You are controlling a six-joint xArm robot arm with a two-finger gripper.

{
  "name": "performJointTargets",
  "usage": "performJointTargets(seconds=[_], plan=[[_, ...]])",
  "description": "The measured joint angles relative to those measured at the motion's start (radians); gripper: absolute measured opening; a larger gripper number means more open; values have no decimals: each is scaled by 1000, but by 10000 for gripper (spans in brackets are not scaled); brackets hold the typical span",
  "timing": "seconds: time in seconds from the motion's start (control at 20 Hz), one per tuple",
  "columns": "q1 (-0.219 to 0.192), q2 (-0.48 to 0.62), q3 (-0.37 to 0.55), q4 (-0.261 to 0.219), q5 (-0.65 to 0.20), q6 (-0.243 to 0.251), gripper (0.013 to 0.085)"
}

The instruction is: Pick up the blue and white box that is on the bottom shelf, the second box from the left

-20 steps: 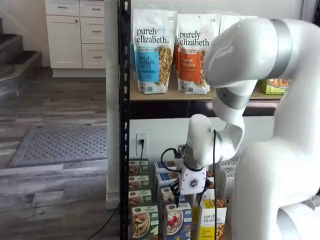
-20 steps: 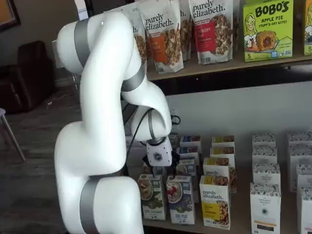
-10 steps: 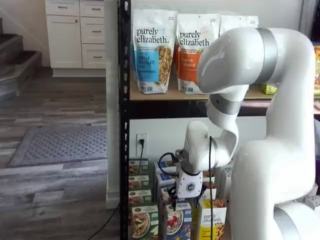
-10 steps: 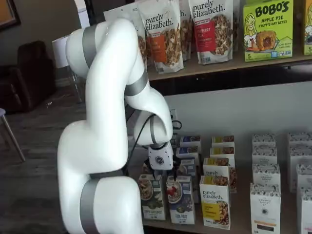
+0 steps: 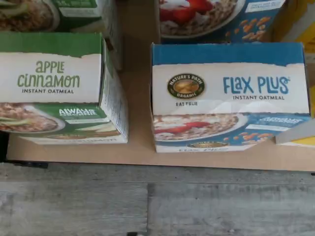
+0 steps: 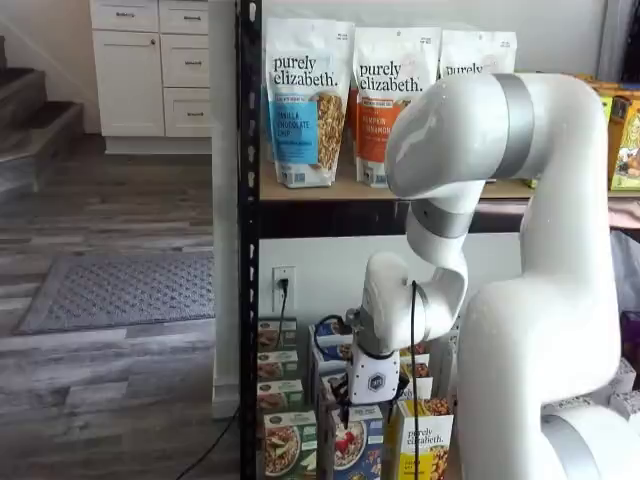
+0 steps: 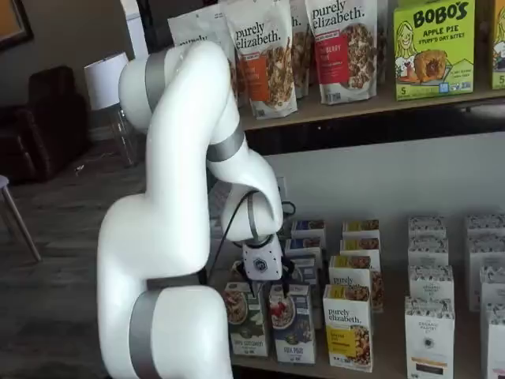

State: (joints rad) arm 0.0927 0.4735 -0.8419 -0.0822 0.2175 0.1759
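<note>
Our gripper (image 7: 263, 280), jaws spread wide, hangs just above the blue and white box (image 7: 291, 322), which stands upright, facing out, at the bottom shelf's (image 7: 379, 371) front edge, between one green-and-white carton (image 7: 244, 317) and one yellow carton (image 7: 348, 327).

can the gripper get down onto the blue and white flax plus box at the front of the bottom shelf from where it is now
Probably yes. The white gripper with black fingers hangs right above the blue and white Flax Plus box, whose top is uncovered. The green and white Apple Cinnamon carton stands apart from it, leaving a gap on that side.
</note>
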Motion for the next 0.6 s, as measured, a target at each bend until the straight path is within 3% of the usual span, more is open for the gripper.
performJointTargets(seconds=[0.25, 0.6], plan=[[-1, 34, -33, -3, -4, 2, 850], [-15, 87, -86, -96, -10, 79, 850]])
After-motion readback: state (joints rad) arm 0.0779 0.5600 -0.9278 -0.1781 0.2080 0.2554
